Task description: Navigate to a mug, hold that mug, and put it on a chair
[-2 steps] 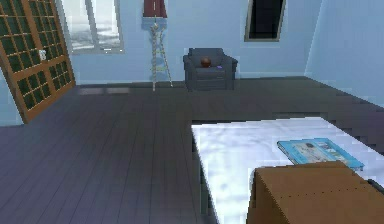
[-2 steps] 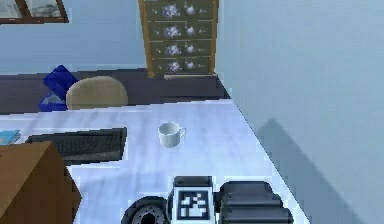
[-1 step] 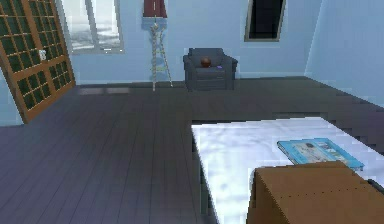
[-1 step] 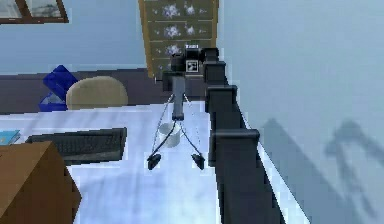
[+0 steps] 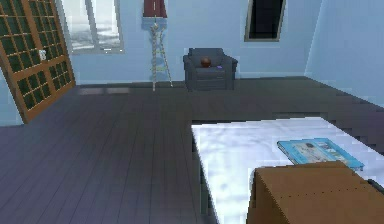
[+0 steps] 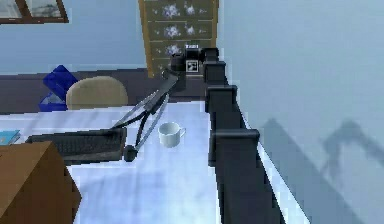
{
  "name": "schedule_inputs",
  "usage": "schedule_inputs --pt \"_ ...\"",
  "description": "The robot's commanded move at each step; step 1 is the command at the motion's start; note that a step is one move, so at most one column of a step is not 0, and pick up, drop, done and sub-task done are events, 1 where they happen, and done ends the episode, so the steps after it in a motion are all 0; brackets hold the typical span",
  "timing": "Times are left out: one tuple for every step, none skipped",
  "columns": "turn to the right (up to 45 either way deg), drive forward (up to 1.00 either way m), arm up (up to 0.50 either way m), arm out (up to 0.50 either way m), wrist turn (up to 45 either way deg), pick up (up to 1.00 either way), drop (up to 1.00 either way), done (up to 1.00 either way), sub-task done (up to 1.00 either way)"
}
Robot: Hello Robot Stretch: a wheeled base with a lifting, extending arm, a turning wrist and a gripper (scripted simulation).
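Observation:
A white mug [image 6: 170,134] stands on the white table [image 6: 150,185] in the arm side view. My dark arm [image 6: 228,140] rises along the table's right edge to two white marker squares. Left of them, the gripper [image 6: 135,128] reaches down over the tabletop, just left of the mug. Whether it touches the mug or holds anything I cannot tell. A tan chair back [image 6: 97,92] shows behind the table's far edge. In the forward view a dark grey armchair [image 5: 210,70] stands by the far wall with a small orange thing [image 5: 207,62] on its seat.
A dark flat keyboard-like thing [image 6: 75,145] and a brown box [image 6: 30,185] lie on the table left of the gripper. The forward view shows the same table [image 5: 250,150] with a blue book [image 5: 320,152] and the brown box [image 5: 310,195]. A floor lamp [image 5: 155,45] and a wooden glazed door [image 5: 35,60] stand across open dark floor.

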Motion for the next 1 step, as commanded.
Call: schedule_inputs --pt "0.0 0.00 0.00 0.00 45.0 0.00 0.00 0.00 0.00"
